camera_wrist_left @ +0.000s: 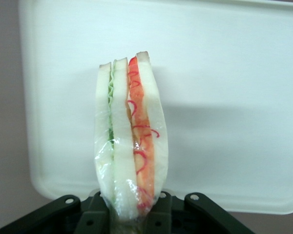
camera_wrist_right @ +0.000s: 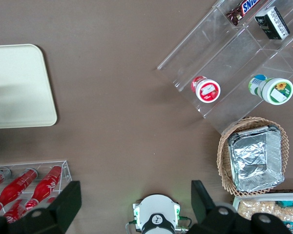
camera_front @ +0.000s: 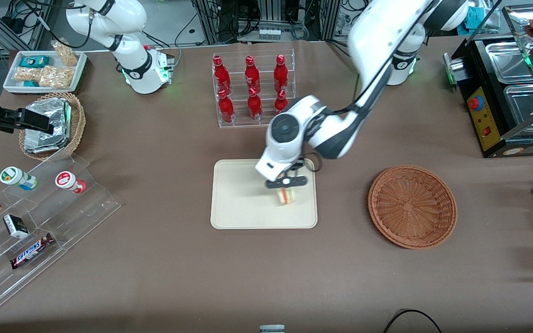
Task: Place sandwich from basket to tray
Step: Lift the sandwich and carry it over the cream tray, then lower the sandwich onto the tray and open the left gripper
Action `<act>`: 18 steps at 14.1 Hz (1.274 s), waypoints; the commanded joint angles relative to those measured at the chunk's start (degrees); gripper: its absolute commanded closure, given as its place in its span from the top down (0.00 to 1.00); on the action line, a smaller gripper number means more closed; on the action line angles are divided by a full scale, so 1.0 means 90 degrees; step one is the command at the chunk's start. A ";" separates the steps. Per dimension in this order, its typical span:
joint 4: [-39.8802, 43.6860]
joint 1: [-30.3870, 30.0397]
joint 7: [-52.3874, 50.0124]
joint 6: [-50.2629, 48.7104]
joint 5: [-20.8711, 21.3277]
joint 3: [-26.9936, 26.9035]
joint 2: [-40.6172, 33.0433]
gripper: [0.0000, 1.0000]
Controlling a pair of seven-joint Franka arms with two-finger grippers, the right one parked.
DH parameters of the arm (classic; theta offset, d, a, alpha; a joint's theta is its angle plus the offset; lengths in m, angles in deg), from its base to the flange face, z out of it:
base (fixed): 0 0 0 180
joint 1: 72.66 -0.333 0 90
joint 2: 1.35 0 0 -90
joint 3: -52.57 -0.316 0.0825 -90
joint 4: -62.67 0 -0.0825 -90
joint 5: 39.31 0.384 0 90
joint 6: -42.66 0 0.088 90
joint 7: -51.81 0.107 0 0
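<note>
Sandwich held over the tray, ready to set down

Sandwich (camera_front: 286, 196) hangs point-down above the tray (camera_front: 238, 203), clamped between the fingers of the end effector (camera_front: 287, 182). The desk (camera_front: 155, 259) carries the tray, and the empty basket (camera_front: 412, 206) lies near it toward the working arm's end. Best to lower gently until bread meets the tray floor inside the rim, then part the fingers, since the upright wedge may topple.

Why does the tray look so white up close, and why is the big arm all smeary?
Left wrist view: bright light washes the tray nearly white, while the sandwich in the tool casts a soft shadow. Front view: the tray looks cream; the working arm's upper part is motion-blurred.
</note>
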 commanded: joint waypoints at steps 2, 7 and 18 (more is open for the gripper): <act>0.0661 0.0280 -0.0104 0.0609 0.0062 -0.0066 0.0617 0.20; 0.0632 0.0418 -0.0094 0.0601 0.0121 -0.0066 0.0617 0.44; 0.0613 0.0077 -0.0251 -0.1065 -0.0199 -0.0086 -0.0425 1.00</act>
